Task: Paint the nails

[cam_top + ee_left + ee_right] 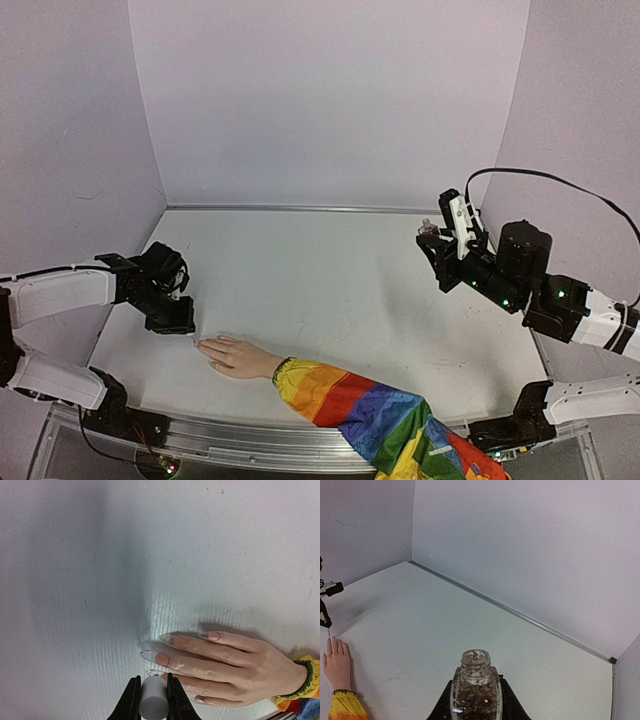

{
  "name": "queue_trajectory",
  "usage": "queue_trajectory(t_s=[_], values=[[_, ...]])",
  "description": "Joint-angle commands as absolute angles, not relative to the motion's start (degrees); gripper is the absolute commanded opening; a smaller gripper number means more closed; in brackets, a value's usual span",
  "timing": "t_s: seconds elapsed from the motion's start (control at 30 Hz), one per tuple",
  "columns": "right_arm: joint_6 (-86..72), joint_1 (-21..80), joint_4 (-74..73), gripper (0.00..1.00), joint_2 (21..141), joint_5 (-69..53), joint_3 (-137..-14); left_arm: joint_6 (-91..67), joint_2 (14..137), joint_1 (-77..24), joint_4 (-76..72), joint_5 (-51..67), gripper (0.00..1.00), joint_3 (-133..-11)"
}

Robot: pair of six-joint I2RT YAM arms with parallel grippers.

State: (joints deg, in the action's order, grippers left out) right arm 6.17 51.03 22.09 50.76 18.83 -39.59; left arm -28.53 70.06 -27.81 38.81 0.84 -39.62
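Note:
A pale peach mannequin hand [238, 356] lies palm down at the front left, its rainbow sleeve [370, 410] trailing to the right. In the left wrist view the nails [165, 657] show as pinkish patches under long clear tips. My left gripper [152, 680] is shut on a pale grey cylindrical brush cap [153, 702] directly over the fingertips. The brush below the cap is hidden. Seen from above, the left gripper [178, 318] hovers just left of the fingertips. My right gripper [476, 687] is shut on an open clear bottle [476, 692] of dark glitter polish, held high at the right [437, 245].
The white table [330, 290] is enclosed by pale walls at the back and on both sides. A metal rail [250, 435] runs along the near edge, and the sleeve hangs over it. The right arm's cable [560, 185] loops above it.

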Motion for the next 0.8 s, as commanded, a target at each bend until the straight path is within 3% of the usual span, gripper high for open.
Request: queue_trajectory(t_s=[0.0,0.77], values=[[5.8,50.7,25.0,0.00,50.4,18.8,-40.6,-28.4,68.9,-27.9,39.6,5.7,0.00,-42.6],[5.6,50.8,24.9,0.00,50.5,19.0,-40.6,-28.6,71.9,-27.9,39.7,3.0,0.00,-42.4]])
